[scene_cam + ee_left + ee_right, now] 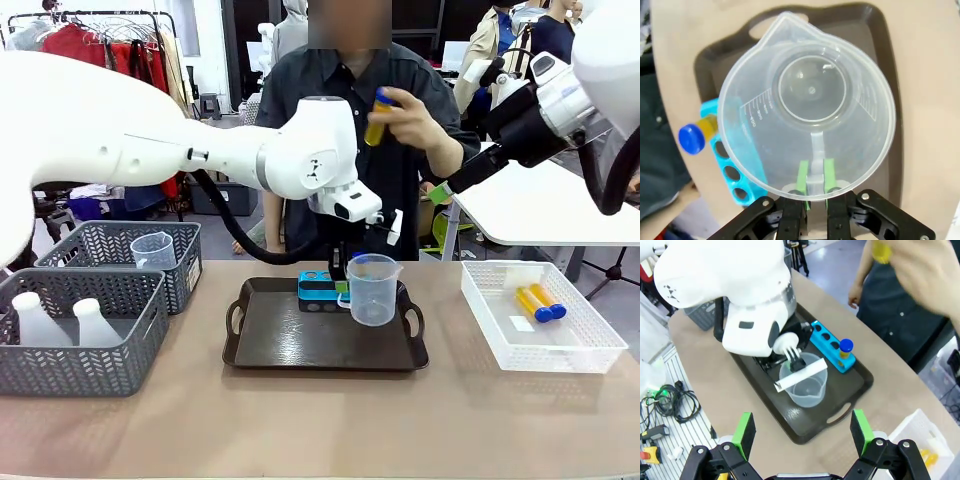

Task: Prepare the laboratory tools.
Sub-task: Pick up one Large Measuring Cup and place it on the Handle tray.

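On beaker handle [817,146]: left tool [816,175], tight.

Front looks across; both wrists overlook tray [300,345], beaker [372,290].

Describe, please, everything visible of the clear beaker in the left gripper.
The beaker is clear, slightly cloudy plastic, round, narrowing to its base, with a pouring spout, graduation marks and a flat handle. Empty and upright, it is clamped by that handle in the left gripper, between its green pads, over the dark tray beside the blue rack; whether its base touches the tray is unclear.
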You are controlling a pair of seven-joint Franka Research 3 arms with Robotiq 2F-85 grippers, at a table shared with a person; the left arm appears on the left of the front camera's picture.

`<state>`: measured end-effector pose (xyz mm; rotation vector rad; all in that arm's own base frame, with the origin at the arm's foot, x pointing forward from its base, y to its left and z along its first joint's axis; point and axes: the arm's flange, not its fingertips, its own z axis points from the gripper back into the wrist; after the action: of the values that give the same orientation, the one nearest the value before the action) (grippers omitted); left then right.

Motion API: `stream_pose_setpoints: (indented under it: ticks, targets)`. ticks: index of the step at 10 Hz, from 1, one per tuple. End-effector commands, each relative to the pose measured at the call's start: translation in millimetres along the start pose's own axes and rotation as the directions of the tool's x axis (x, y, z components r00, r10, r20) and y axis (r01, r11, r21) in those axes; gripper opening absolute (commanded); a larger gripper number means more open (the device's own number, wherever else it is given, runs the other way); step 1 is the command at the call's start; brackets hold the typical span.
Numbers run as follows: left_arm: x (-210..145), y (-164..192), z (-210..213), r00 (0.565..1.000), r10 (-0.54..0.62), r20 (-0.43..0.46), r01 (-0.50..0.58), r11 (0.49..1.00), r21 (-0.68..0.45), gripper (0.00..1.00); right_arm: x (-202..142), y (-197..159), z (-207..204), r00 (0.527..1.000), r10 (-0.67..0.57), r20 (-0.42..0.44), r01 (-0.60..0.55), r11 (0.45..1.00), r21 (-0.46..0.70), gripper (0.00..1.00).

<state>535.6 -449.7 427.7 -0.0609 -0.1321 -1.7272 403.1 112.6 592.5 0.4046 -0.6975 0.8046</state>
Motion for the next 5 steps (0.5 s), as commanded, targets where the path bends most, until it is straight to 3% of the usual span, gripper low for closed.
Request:
stream_pose_setpoints:
  ticks: [1, 5]
  targets:
    - [-2, 3, -5, 1.000, -0.028, -0.012, 0.028, 0.999, -0.033, 0.00, 1, 0, 1, 1.000, -0.002, 0.005, 0.002, 1.000, 0.006, 1.00]
    - [-14, 2, -33, 0.998, -0.036, -0.042, 0.032, 0.996, -0.079, 0.00, 1, 0, 1, 1.000, -0.002, 0.005, 0.002, 1.000, 0.006, 1.00]
